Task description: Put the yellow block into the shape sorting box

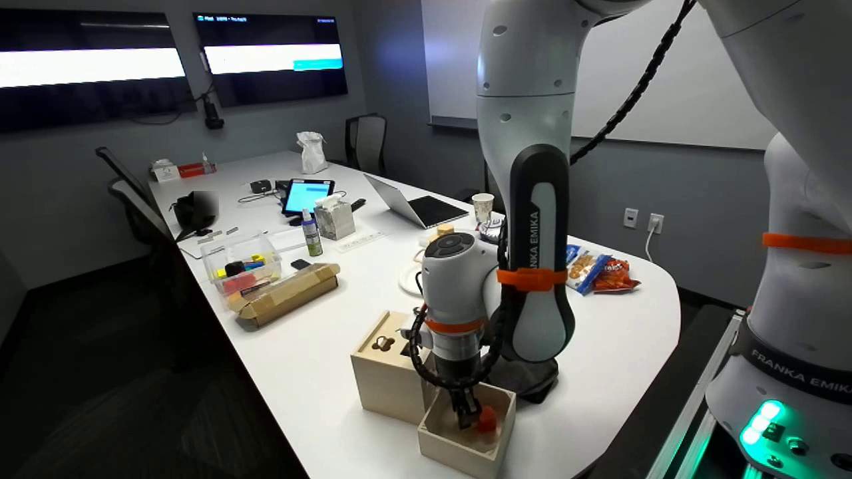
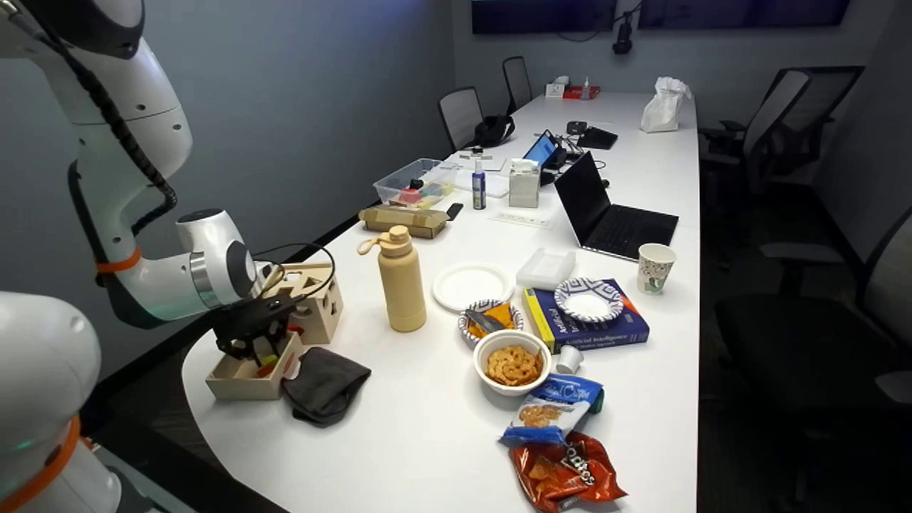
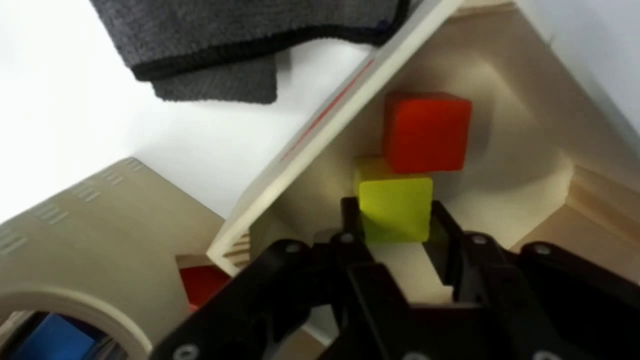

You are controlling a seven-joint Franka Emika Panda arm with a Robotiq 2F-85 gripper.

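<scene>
White tbl (image 2: 442,449), arm (image 1: 542,226) bent over tray (image 1: 452,454), tool (image 3: 395,214) gripping yel. blk (image 3: 396,205)

The setting was an office meeting room. A long white table (image 2: 427,434) bore a laptop (image 2: 620,224) and a tablet (image 1: 309,195); mesh-backed chairs (image 2: 460,117) stood beside it. 2 wide, lit screens (image 1: 271,61) hung on a grey wall (image 1: 73,179), and a whiteboard (image 1: 692,100) was mounted on the adjoining wall (image 1: 393,80).

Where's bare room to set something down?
Bare tabletop: between grey cloth and blue snack bag; between shape sorting box and cardboard package. Crowded: around book and pretzel bowl; inside wooden tray, where gripper holds yellow block beside red block.
</scene>
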